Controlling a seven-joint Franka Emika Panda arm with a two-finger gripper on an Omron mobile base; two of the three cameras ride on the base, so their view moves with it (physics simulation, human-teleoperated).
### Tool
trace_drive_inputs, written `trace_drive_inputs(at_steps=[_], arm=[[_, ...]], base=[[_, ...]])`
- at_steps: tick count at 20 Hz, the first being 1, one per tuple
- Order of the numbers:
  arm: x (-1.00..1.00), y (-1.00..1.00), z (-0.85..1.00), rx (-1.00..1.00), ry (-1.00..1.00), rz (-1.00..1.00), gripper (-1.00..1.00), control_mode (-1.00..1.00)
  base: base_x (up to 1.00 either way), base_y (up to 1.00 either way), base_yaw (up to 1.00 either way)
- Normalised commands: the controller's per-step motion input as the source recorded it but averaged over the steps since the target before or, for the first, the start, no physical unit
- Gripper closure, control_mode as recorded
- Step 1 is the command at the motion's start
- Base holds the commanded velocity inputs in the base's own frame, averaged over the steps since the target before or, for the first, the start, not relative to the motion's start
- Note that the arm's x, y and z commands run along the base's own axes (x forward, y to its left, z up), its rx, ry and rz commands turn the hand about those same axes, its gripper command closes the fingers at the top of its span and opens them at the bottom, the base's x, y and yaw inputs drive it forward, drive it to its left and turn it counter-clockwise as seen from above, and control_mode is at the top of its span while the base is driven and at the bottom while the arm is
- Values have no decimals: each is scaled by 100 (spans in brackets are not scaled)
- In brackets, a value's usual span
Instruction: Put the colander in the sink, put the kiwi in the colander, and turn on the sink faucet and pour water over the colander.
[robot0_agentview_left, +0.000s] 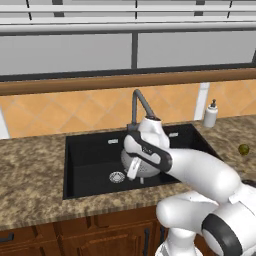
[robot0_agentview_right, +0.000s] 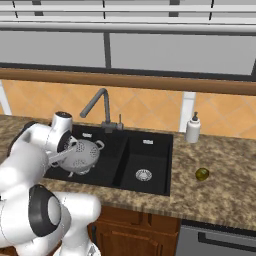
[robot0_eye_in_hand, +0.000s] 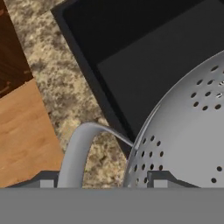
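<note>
**Colander held over the left basin**

We see our gripper (robot0_eye_in_hand: 103, 181) clamped on the rim of the colander (robot0_agentview_right: 82, 154) beside one loop handle (robot0_eye_in_hand: 81, 151), holding the bowl tilted above the larger left basin of the black sink (robot0_agentview_left: 90, 160). The faucet (robot0_agentview_left: 139, 102) rises at the sink's back edge, spout bent toward that basin. The kiwi (robot0_agentview_right: 202, 173) lies on the counter (robot0_agentview_right: 220, 195) right of the sink, well back from the front edge; a white soap dispenser (robot0_agentview_right: 193, 128) stands at the back.

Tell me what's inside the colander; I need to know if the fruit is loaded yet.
The colander bowl shows bare perforated metal; the arm covers part of it. The kiwi lies on the counter, right of the sink.
</note>
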Motion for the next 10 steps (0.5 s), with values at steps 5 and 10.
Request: trace_drive_inputs(at_steps=[5,10], arm=[[35,0,-22,0,4,0,100,-100],[39,0,-15,0,2,0,100,-100]], base=[[0,0,0],[0,0,0]])
